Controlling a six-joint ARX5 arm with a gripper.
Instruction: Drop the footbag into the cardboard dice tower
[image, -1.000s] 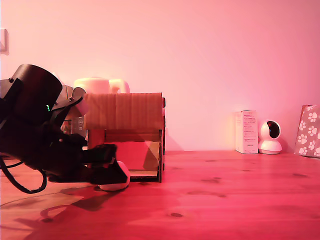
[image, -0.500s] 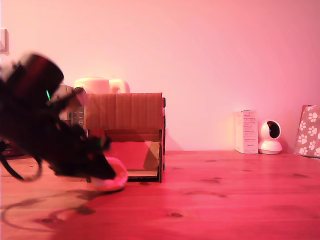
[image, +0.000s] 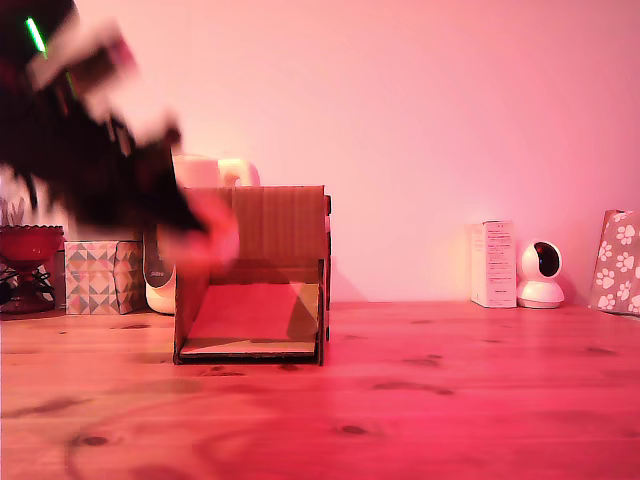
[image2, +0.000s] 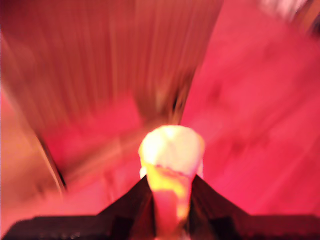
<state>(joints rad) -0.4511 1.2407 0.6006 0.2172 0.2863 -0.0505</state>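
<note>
The footbag (image2: 171, 150) is seen pinched between the two dark fingers of the gripper (image2: 170, 200) in the wrist view, so the jaws are closed narrowly on it. In the exterior view both are motion-blurred at the upper left of the frame, the footbag (image: 208, 232) level with the upper front edge of the cardboard dice tower (image: 270, 225). The carry is judged best done by raising the load clear above the tower's top edge, centring it over the top, and only then loosening the grip. The footbag appears squeezed tall, its long axis running out along the fingers; its facing cannot be told through the blur.
</note>
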